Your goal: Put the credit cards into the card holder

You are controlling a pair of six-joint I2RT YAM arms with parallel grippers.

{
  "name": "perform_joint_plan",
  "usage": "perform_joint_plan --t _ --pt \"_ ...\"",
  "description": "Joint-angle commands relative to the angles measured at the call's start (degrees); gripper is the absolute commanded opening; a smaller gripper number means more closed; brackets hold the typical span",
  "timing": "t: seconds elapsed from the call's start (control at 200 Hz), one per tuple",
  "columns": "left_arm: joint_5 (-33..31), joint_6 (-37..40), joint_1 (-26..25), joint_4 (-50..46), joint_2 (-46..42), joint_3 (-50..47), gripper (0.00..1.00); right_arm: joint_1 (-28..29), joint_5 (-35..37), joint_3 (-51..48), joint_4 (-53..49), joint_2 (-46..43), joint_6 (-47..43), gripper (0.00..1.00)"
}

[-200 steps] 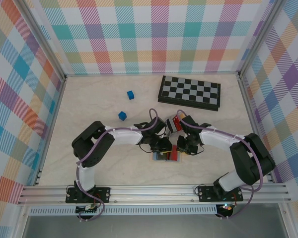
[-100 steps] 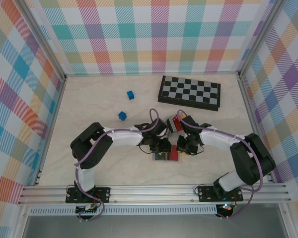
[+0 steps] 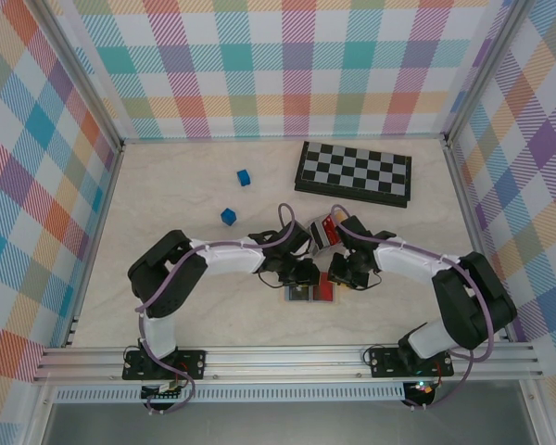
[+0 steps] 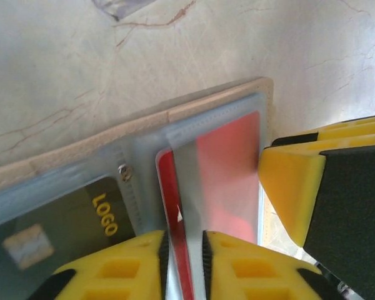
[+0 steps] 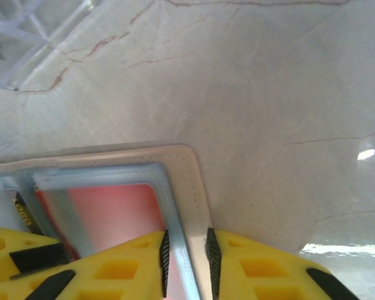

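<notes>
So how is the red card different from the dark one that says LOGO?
The red card is red with a grey stripe where it shows; the dark card has gold LOGO letters and a chip. The left gripper is part open over the red card's edge; nothing holds the dark card. The red card looks only partly under clear plastic; the dark card is covered where it shows. Both sit in the tan card holder.
</notes>
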Motion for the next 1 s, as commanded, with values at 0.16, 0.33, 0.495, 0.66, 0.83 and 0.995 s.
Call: perform_joint_plan --t 0.16,0.33,0.495,0.66,0.83,0.995 --pt "-1.8 1.2 0.8 -2.0 -7.2 -1.0 0.37 -1.6 3.5 5.5 -6.9 -8.4 -4.4 0.34" --pt "-5.7 -1.1 5.4 -1.5 -9.3 -0.8 0.41 -4.9 9.5 12.4 -11.1 -9.3 -11.4 0.38" --pt "-6.1 -6.0 11.7 1.0 -6.7 2.3 0.46 -7.9 12.8 20.2 -13.6 -3.4 -19.3 0.40" --pt "-4.3 -7.9 13.7 0.9 0.0 9.0 0.48 -8.0 18.7 28.0 -16.5 4.5 -24.3 0.46" --pt "-1.2 -9.9 13.7 2.6 6.1 13.8 0.50 -8.1 18.7 33.1 -16.9 9.3 -26.1 0.51" --pt "0.5 -12.4 13.7 4.9 9.8 15.7 0.52 -8.4 18.2 35.5 -17.1 12.2 -26.9 0.51"
